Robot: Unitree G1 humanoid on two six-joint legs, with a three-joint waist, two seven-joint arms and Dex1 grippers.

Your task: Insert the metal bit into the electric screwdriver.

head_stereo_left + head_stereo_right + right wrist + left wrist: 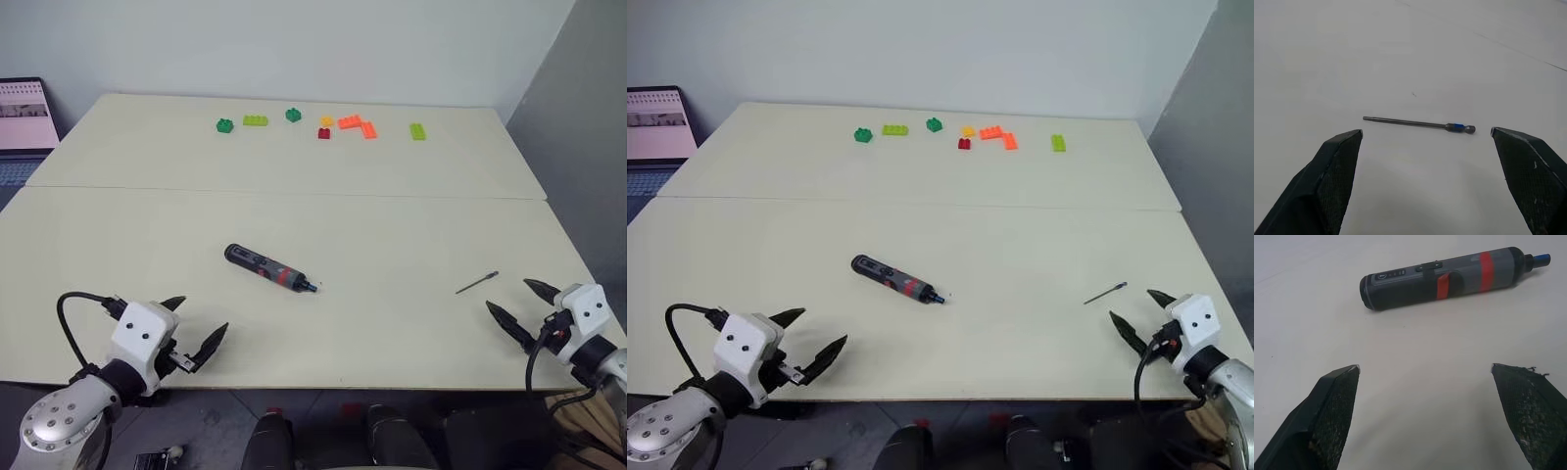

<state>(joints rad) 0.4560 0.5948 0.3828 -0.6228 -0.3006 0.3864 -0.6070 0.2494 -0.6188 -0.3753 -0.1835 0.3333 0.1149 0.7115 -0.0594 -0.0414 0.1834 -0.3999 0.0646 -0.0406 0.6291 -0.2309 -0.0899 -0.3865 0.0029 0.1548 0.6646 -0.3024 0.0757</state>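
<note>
The screwdriver [270, 268] lay flat on the pale desk [392, 211], near the middle and a little toward the front edge, its tip with the red band and a small blue end pointing toward the robot's right. It touched nothing else. The bit [477, 283] lay flat as well, well apart from the screwdriver, close to the desk's right front corner. In the right wrist view the bit [1418, 124] showed as a thin grey rod with a blue band near one end.

The left pincer [200, 329] hovered over the front left part of the desk, its fingers spread wide with nothing between them. It pointed toward the screwdriver [1449, 276], which lay just ahead of the fingertips [1342, 382] without touching them. The right pincer [519, 302] hovered at the front right edge, also wide apart and empty, with the bit just ahead of it and clear of both fingers.

Along the far side of the desk sat a loose row of toy bricks [323, 124] in green, yellow, red and orange. A laptop [22, 117] stood beyond the desk's far left corner.
</note>
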